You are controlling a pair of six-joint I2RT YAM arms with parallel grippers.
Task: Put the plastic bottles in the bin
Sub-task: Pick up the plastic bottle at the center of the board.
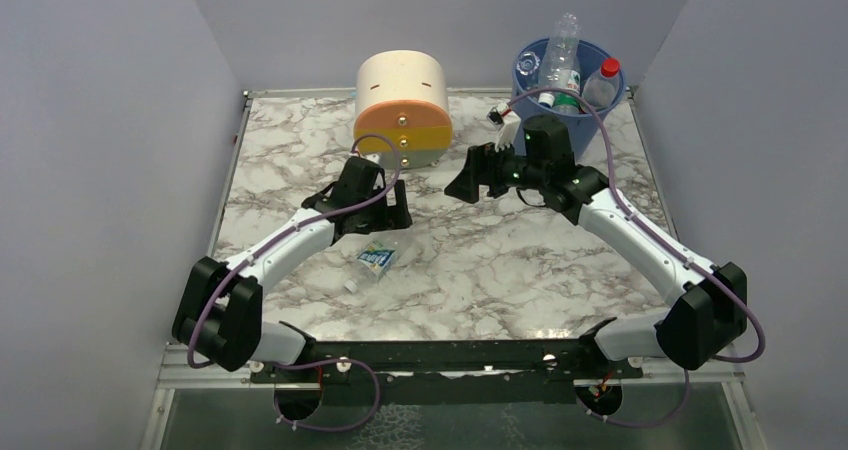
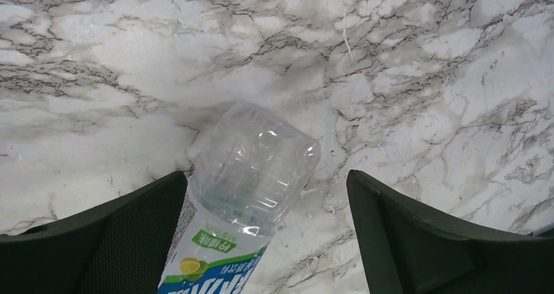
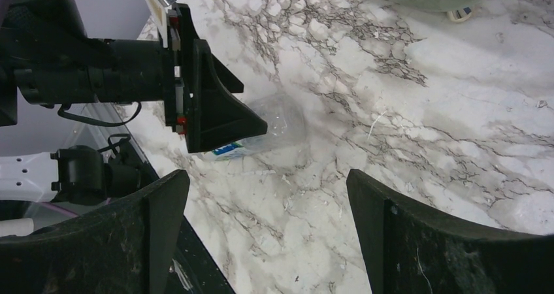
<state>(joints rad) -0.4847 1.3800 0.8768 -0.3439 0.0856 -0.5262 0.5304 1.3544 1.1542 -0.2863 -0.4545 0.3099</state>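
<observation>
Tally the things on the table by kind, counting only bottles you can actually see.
Blue bin: 1
Plastic bottles showing in it: 4
Loose plastic bottle lying flat: 1
Round drawer unit: 1
Total: 7

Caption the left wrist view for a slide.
Open left claw framing a clear labelled bottle that lies on its side on the marble table.

Marble-patterned table (image 1: 500, 270) between plain lilac walls (image 1: 100, 120)

Clear plastic bottle (image 2: 245, 183) lying on the marble worktop (image 2: 392, 78), between the spread fingers (image 2: 117, 242) of the left claw (image 2: 268, 235).
</observation>
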